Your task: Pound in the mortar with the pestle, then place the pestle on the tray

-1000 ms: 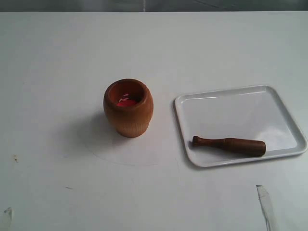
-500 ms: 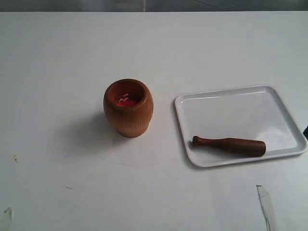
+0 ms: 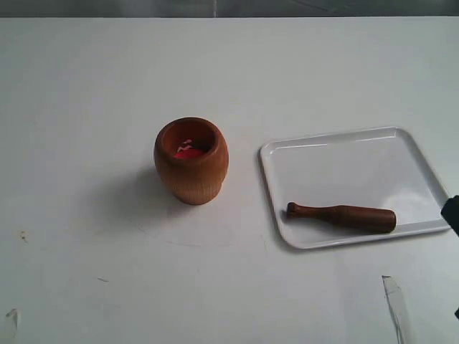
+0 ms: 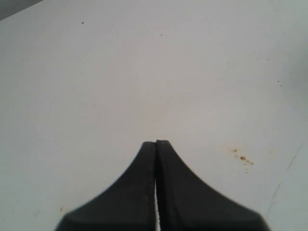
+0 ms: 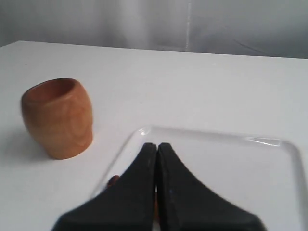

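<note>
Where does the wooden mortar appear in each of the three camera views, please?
Exterior view: the mortar stands upright left of centre, apart from the tray to its right.
Left wrist view: not in it.
Right wrist view: the mortar stands off the tray's corner, apart from its rim.
Shared landmark: the white tray, beside the mortar in both views that show it.

The white table (image 3: 86,86) carries 2 things directly: the mortar (image 3: 191,163), upright left of the middle, and the tray (image 3: 344,172), flat to its right, near it but apart. The tabletop also shows small brownish specks (image 4: 242,157) and a pale strip (image 3: 394,302) at the exterior view's lower right.
</note>
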Robot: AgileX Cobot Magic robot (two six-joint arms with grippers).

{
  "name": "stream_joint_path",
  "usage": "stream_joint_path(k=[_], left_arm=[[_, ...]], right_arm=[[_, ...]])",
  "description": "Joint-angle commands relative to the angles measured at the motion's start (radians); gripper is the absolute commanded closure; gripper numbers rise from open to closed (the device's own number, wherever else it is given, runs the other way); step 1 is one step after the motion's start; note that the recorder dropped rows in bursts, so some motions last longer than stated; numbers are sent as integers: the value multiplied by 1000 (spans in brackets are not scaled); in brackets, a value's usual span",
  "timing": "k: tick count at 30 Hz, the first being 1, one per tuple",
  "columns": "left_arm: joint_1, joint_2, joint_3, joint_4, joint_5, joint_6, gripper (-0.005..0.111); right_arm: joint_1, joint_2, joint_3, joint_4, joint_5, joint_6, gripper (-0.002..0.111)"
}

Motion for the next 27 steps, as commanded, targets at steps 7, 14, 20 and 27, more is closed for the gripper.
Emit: stream_joint_path(k=[7,14,20,27], left_arm=[[-8,-1,1,-7,-3,-8,107],[-8,-1,1,-7,-3,-8,107],[-8,-1,1,-7,-3,-8,107],[-8,-1,1,-7,-3,-8,107]], right_arm=[[-396,-2,3,-102,-1,-16,108],[-433,-2,3,-104,6,-16,108],[-491,-2,3,-111,13,-16,108],[-489,-2,3,-111,13,-9,108]])
